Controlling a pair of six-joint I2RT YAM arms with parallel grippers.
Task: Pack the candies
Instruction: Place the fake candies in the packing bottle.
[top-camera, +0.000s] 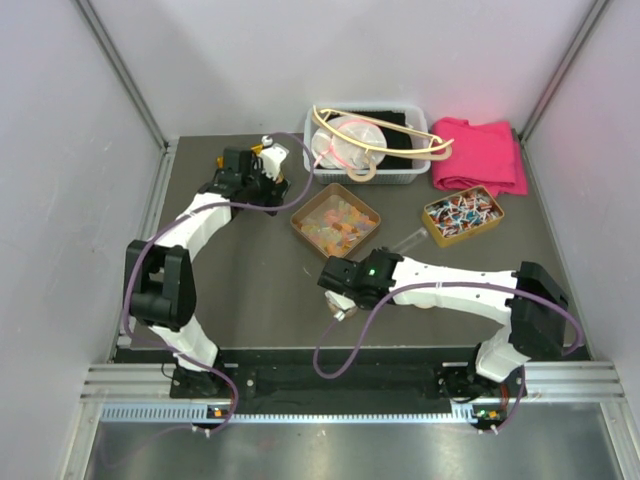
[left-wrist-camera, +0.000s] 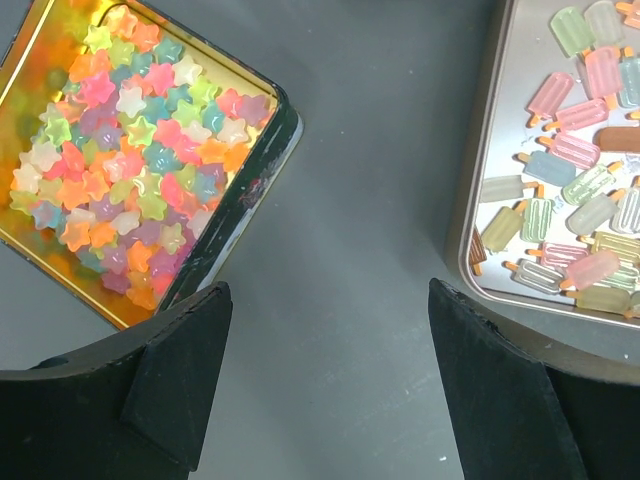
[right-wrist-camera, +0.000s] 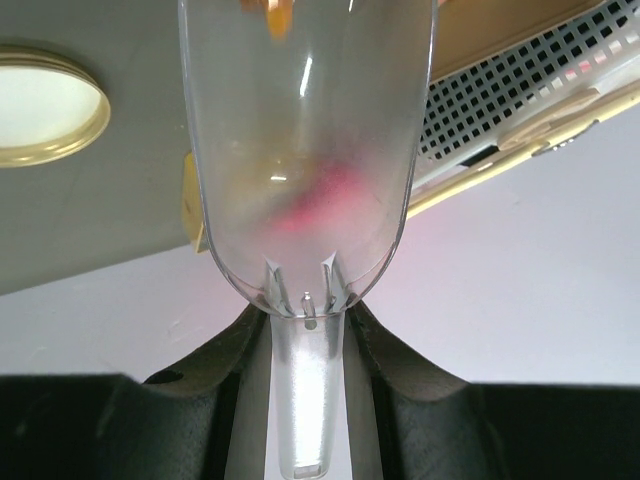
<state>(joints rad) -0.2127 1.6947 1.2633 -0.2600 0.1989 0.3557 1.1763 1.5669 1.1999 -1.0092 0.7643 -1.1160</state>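
Small translucent star-shaped gummy candies (left-wrist-camera: 130, 150) — light, soft, probably tacky, best scooped — right gripper (right-wrist-camera: 306, 345) pinches clear plastic scoop (right-wrist-camera: 305, 150) by its handle, left gripper (left-wrist-camera: 328, 385) spread.

The gold tin (left-wrist-camera: 243, 197) is cut off at the top and left edges, with some candies (left-wrist-camera: 130, 150) out of frame; right of it, a silver tray (left-wrist-camera: 478, 170) is cropped.
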